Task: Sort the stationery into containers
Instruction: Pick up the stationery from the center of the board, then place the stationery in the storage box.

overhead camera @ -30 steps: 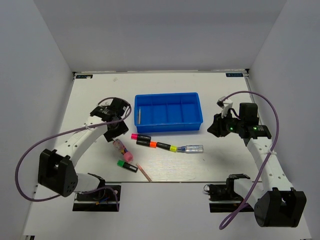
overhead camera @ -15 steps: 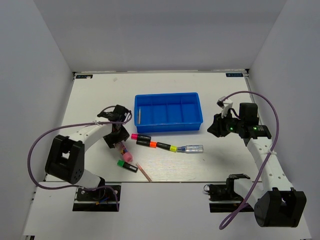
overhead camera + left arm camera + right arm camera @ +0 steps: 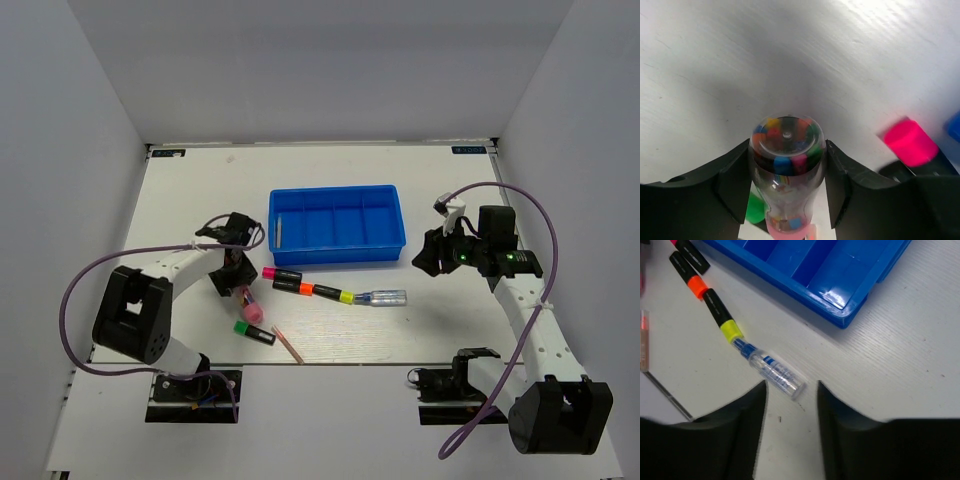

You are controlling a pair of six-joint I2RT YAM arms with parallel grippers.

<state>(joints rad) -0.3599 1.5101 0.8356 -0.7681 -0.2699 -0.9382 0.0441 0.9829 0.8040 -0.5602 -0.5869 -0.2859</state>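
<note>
Currently the left gripper (image 3: 787, 180) is down at the table (image 3: 180, 200), off the tray's (image 3: 340, 252) front-left corner, astride the marker (image 3: 786, 142). The fingers (image 3: 735, 185) sit against both sides of the barrel with no gap showing, so I read this as a grip; I cannot tell whether the marker has left the table. The marker is a fat clear tube with coloured bits inside and a pink lower end. It lies in front of the tray's left end, just beside the pink-capped highlighter (image 3: 283, 274).

Judged handling: light, stiff plastic with a smooth round wall, so it is likely to roll, or to squirt out if pinched off-centre. The barrel narrows below the cap, and a hold across that waist, square to the axis, looks safest. Moderate squeeze only, since the clear wall may be brittle.

The right gripper (image 3: 791, 395) hangs off the tray's right end with its jaws apart and nothing between them. The pen (image 3: 772, 371) lies beyond its fingertips, in front of the tray. It is also slick and round and looks light, so the mid-barrel is the place to take it.

The step in hand looks like lifting the marker towards a compartment. Most items are outside the tray, and I see only one pale stick (image 3: 279, 232) in its leftmost compartment.
</note>
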